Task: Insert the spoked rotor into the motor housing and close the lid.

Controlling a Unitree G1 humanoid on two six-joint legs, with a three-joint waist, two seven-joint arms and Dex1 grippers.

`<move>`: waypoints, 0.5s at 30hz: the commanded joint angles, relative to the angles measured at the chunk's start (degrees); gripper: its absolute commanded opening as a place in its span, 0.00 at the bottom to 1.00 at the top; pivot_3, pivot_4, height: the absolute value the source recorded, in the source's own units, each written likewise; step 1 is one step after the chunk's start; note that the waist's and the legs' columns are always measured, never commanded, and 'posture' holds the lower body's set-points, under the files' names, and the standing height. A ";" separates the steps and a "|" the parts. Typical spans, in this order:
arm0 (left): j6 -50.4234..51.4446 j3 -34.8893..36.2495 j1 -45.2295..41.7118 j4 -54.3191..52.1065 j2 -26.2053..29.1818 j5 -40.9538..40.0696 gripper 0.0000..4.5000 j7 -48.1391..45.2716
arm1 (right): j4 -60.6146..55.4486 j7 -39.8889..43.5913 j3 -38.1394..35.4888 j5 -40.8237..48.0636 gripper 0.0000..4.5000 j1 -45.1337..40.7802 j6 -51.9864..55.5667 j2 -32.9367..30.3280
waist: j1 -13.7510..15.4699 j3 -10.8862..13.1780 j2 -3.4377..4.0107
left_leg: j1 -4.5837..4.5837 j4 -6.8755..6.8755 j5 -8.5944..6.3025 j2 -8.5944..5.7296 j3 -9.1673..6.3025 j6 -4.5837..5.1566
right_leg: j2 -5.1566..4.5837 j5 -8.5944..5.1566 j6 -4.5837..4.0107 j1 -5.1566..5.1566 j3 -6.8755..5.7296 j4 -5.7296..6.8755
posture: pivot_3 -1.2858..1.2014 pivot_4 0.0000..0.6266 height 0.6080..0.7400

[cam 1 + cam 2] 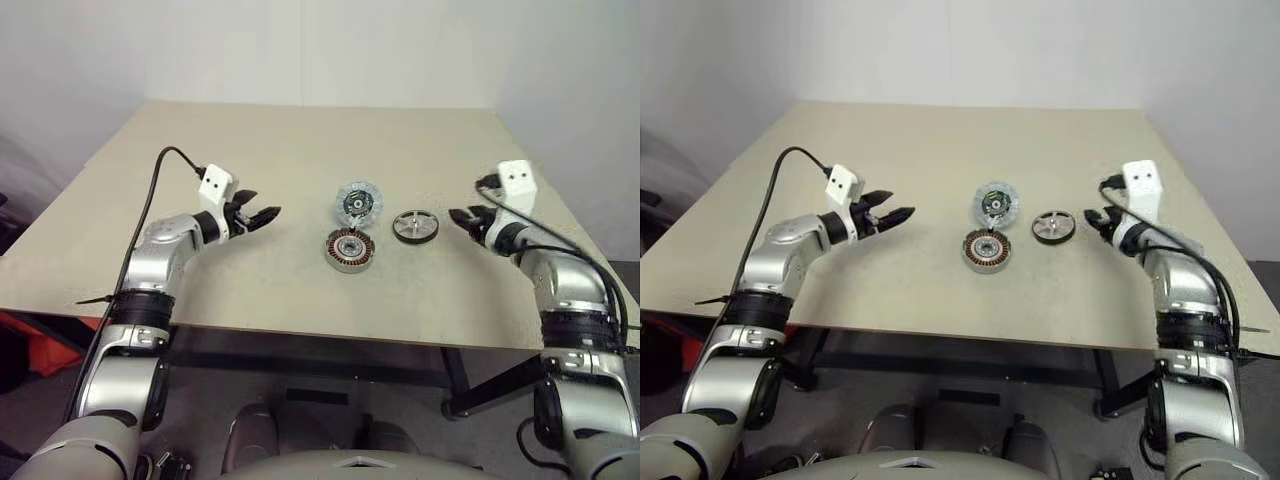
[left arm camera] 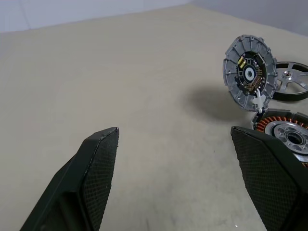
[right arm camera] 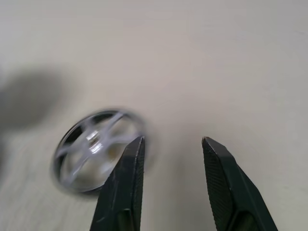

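**Rotor loose on the desk, both pincers empty**

Beige desk [image 1: 300, 150] against white walls. The spoked rotor [image 1: 415, 226] lies flat mid-desk, just beside the right gripper [image 1: 462, 217], whose 2 fingers stand partly apart, empty. Motor housing [image 1: 349, 249] and upright-tilted lid [image 1: 358, 203] sit between rotor and wide-open left gripper [image 1: 262, 214]
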 commanded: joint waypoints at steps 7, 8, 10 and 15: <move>-0.71 0.68 -1.42 -1.29 1.17 -0.12 0.88 -0.32 | 10.03 -11.66 -25.29 21.70 0.42 -11.86 19.21 5.39 | 0.28 0.01 0.03 | -0.03 0.01 -0.01 0.00 0.01 0.03 | 0.00 0.00 -0.02 -0.01 -0.02 0.00 | 0.52 0.00 1.00; -0.68 0.71 -1.38 -1.35 1.23 -0.12 0.88 -0.30 | 10.82 -13.12 -26.69 22.63 0.42 -12.00 20.42 5.77 | 0.36 0.01 0.03 | -0.02 0.01 -0.01 0.00 0.01 0.03 | 0.00 0.00 -0.02 -0.01 -0.03 0.00 | 0.52 0.00 1.00; -0.61 0.74 -1.28 -1.51 1.32 -0.12 0.88 -0.24 | 11.57 -15.45 -28.30 23.81 0.42 -11.82 21.74 6.30 | 0.50 0.01 0.04 | -0.03 0.02 -0.01 0.01 0.01 0.02 | -0.01 0.00 -0.02 0.00 -0.05 0.01 | 0.52 0.00 1.00; -0.38 0.78 -0.82 -2.02 1.81 -0.25 0.88 -0.24 | 10.77 -19.43 -30.23 25.78 0.42 -10.68 23.43 7.77 | 0.76 0.02 0.07 | -0.05 0.02 0.00 0.00 0.01 0.00 | -0.02 0.00 -0.02 -0.02 -0.05 0.01 | 0.52 0.00 1.00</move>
